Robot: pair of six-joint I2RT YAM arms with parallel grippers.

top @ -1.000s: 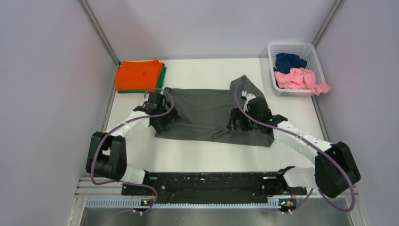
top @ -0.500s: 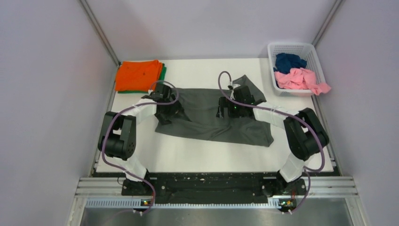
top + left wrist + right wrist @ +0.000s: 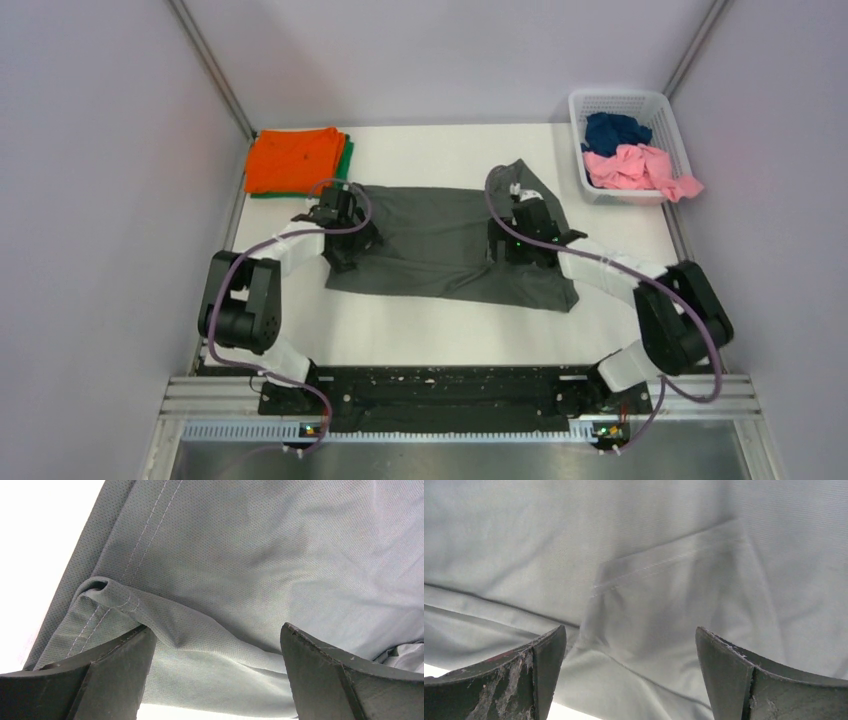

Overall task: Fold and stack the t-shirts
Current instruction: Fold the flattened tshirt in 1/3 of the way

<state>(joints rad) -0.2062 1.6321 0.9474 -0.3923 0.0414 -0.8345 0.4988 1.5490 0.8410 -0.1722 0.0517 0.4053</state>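
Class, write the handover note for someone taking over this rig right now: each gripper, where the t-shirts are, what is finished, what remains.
Left gripper: open, low over the left hem of the dark grey t-shirt, holding nothing.
Right gripper: open, over the same shirt's right part, holding nothing.
Dark grey t-shirt: spread mid-table, one sleeve sticking out at far right.
Done: orange t-shirt folded on the green t-shirt, far-left corner.
Left: fold the grey one and stack it; then the navy t-shirt and pink t-shirt, crumpled in the basket.
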